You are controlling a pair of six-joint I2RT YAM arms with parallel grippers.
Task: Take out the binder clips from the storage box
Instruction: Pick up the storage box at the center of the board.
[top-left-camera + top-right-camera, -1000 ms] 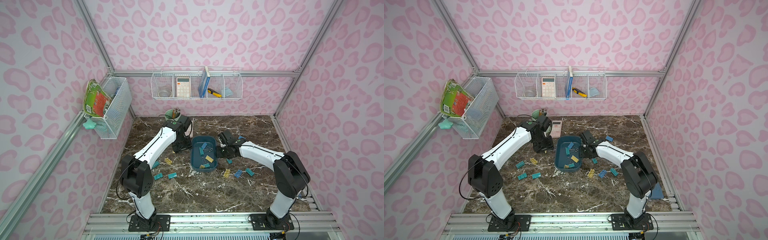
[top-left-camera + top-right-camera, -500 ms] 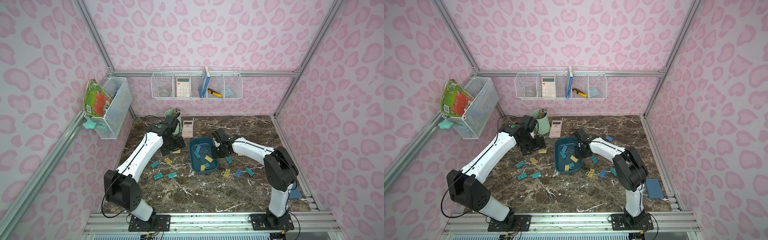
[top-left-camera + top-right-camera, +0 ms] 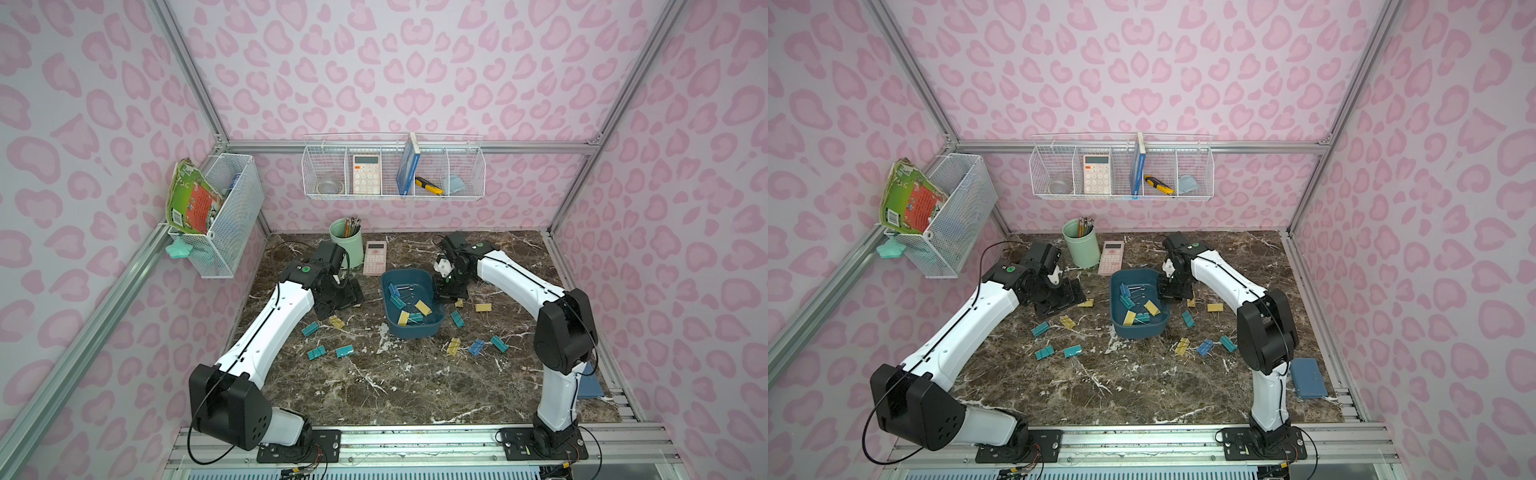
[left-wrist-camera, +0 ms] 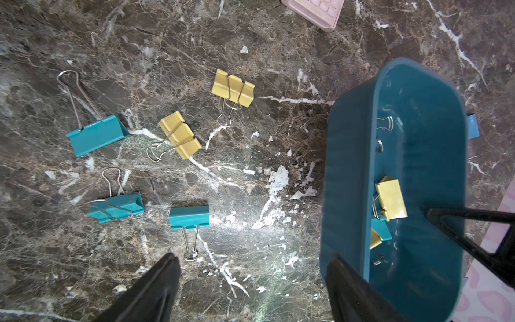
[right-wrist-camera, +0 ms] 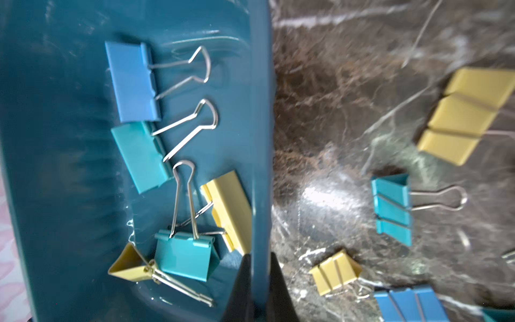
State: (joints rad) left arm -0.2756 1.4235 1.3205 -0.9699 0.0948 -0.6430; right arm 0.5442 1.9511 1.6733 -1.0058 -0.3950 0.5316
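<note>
The dark teal storage box (image 3: 413, 330) stands mid-table, also seen as the storage box (image 3: 1138, 330). Several binder clips (image 5: 133, 80) in blue, teal and yellow lie inside it. More binder clips (image 3: 336, 322) are scattered on the marble to its left, and others (image 3: 476, 347) to its right. My right gripper (image 5: 259, 258) is shut on the box's right-hand wall (image 5: 260, 139), one finger inside and one outside. My left gripper (image 4: 252, 256) hangs open over bare marble left of the box (image 4: 348, 172), near a teal clip (image 4: 189, 217).
A mint cup of pencils (image 3: 345, 241) and a pink calculator (image 3: 375, 257) stand behind the box. A flat blue case (image 3: 1308, 378) lies at the front right. Wire baskets (image 3: 392, 174) hang on the back wall and on the left wall (image 3: 224, 216).
My left gripper pulled back leftward from the box's left edge and opened. My right gripper moved onto the box's right wall and shut on it.
</note>
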